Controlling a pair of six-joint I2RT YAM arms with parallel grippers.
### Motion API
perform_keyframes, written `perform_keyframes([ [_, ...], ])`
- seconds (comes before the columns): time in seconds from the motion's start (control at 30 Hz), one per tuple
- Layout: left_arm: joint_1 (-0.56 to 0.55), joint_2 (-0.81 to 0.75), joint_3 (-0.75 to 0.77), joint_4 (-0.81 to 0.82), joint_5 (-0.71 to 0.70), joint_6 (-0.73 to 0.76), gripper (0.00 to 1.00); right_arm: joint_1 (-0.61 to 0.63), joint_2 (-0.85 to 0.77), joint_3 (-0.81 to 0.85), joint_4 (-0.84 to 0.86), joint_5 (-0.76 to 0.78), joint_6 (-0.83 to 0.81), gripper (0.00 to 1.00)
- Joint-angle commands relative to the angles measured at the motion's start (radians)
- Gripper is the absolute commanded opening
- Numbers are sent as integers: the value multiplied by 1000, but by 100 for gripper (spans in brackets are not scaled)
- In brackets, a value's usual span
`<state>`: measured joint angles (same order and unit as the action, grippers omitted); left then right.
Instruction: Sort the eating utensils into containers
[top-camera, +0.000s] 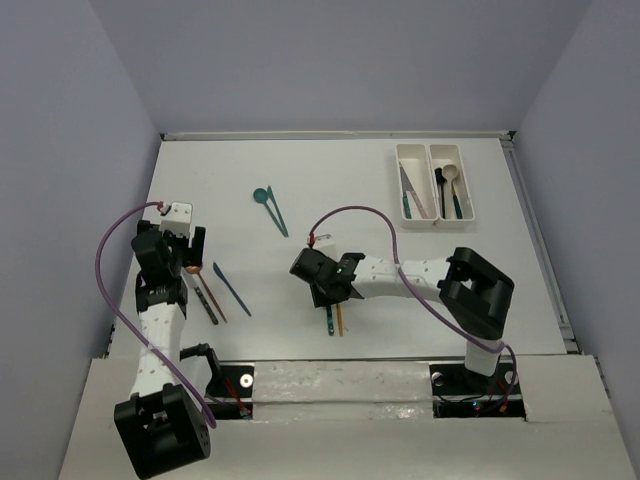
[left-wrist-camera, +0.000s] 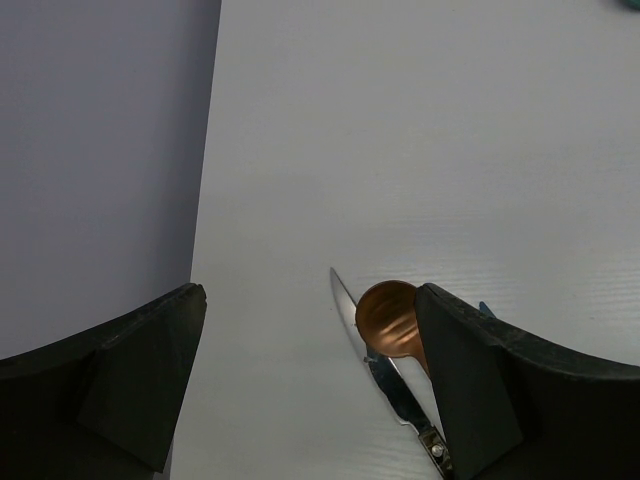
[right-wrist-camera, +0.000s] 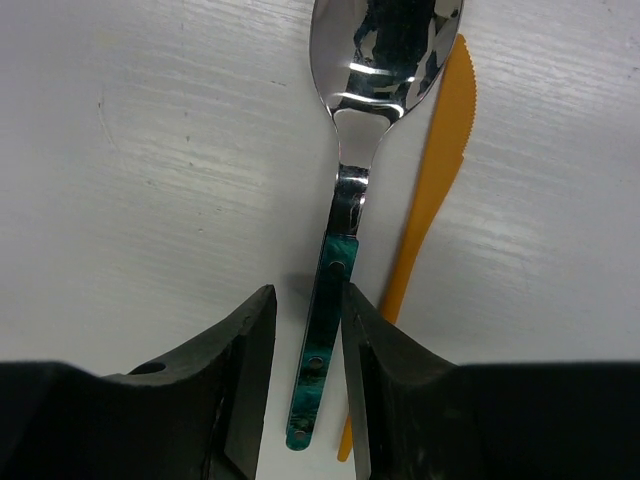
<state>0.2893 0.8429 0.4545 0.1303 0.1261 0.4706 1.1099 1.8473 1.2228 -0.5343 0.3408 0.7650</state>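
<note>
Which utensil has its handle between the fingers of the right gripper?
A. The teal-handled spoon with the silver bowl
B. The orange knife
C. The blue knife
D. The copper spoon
A: in the right wrist view, the handle of the teal-handled spoon runs between the two fingers of the right gripper, while the orange knife lies outside them, beside the spoon.

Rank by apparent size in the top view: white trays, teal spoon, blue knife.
Largest: white trays. Then teal spoon and blue knife, which look about equally long; I won't rank those two.
</note>
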Motion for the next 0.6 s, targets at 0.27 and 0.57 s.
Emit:
perform_keyframes([
  [0.27, 2, -16, -8, 29, 0, 10, 99, 1, 56, 12, -44, 9, 53, 37],
  [0.57, 2, -7, -4, 31, 4, 14, 99, 1, 37, 41, -114, 50, 68, 35],
])
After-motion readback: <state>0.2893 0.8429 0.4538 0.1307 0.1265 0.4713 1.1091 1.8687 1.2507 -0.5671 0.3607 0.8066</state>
